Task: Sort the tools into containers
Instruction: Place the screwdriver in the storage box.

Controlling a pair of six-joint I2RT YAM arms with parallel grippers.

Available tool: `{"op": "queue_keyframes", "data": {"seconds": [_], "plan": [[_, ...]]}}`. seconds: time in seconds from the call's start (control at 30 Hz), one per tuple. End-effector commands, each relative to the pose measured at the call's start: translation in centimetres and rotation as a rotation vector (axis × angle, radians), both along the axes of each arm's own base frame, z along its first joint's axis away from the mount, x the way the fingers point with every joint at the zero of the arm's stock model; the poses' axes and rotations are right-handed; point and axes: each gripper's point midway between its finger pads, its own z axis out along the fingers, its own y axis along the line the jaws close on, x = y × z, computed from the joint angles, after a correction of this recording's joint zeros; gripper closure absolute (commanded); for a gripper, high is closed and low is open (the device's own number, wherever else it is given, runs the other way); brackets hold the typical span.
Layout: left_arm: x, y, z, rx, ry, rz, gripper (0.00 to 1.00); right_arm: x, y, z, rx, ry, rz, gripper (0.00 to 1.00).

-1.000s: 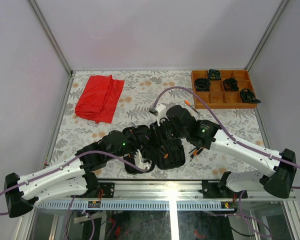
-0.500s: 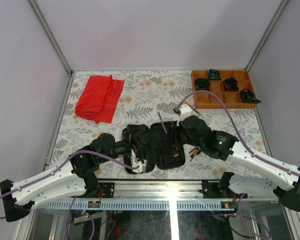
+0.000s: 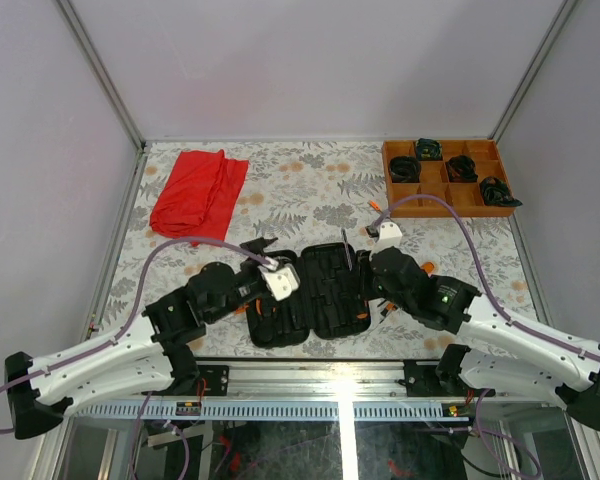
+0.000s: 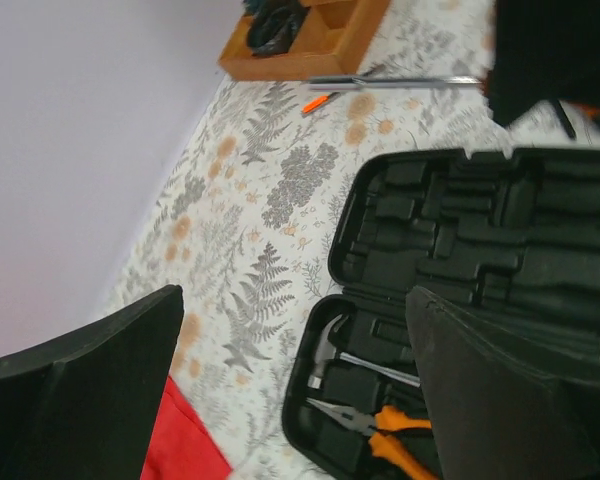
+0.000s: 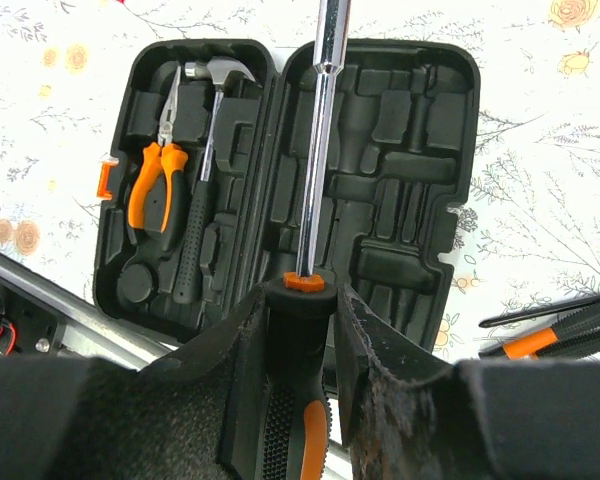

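The black tool case (image 3: 325, 300) lies open on the table near the arms. Its left half holds a silver-headed hammer (image 5: 204, 150) and orange-handled pliers (image 5: 152, 185), also seen as the hammer (image 4: 326, 345) and pliers (image 4: 392, 440) in the left wrist view. My right gripper (image 5: 296, 340) is shut on the black-and-orange handle of a screwdriver (image 5: 323, 130), its steel shaft pointing out over the case's right half (image 5: 390, 140). My left gripper (image 4: 295, 400) hangs open and empty above the case's upper-left corner. More screwdrivers (image 5: 560, 330) lie on the table right of the case.
An orange-brown wooden tray (image 3: 445, 208) with black coiled bundles stands at the back right. A small orange screwdriver (image 3: 378, 210) lies just in front of it. A red cloth (image 3: 198, 195) lies at the back left. Grey walls close in the table's sides.
My left gripper has opened and turned almost on the spot. My right gripper has carried the screwdriver nearer and rightwards over the case.
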Motion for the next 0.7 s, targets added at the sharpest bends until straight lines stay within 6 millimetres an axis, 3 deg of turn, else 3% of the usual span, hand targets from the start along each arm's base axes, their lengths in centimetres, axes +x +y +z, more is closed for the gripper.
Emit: {"op": "queue_keyframes", "data": {"seconds": [0.0, 0.07, 0.2, 0.43, 0.53, 0.67], "plan": [[2.8, 1.6, 4.4, -0.378, 0.164, 0.323, 0.05, 0.8, 0.6, 1.3, 0.097, -0.053, -0.037, 0.97], [3.9, 2.7, 4.7, -0.431, 0.23, 0.456, 0.0, 0.9, 0.5, 0.8, 0.087, -0.048, -0.05, 0.97], [5.1, 3.4, 2.9, -0.426, 0.392, 0.624, 0.0, 1.0, 0.6, 0.0, 0.06, -0.027, -0.055, 0.98], [6.8, 4.7, -2.7, -0.447, 0.782, 0.807, 0.0, 0.7, 2.0, -0.8, 0.089, -0.022, 0.005, 1.0], [7.0, 6.2, -4.5, -0.501, 0.875, 0.912, 0.0, 1.0, 2.5, -1.4, 0.096, -0.019, 0.008, 1.0], [6.4, 7.0, -4.7, -0.613, 0.949, 0.924, 0.0, 1.4, 3.1, -2.2, 0.104, 0.001, -0.017, 1.0]]}}
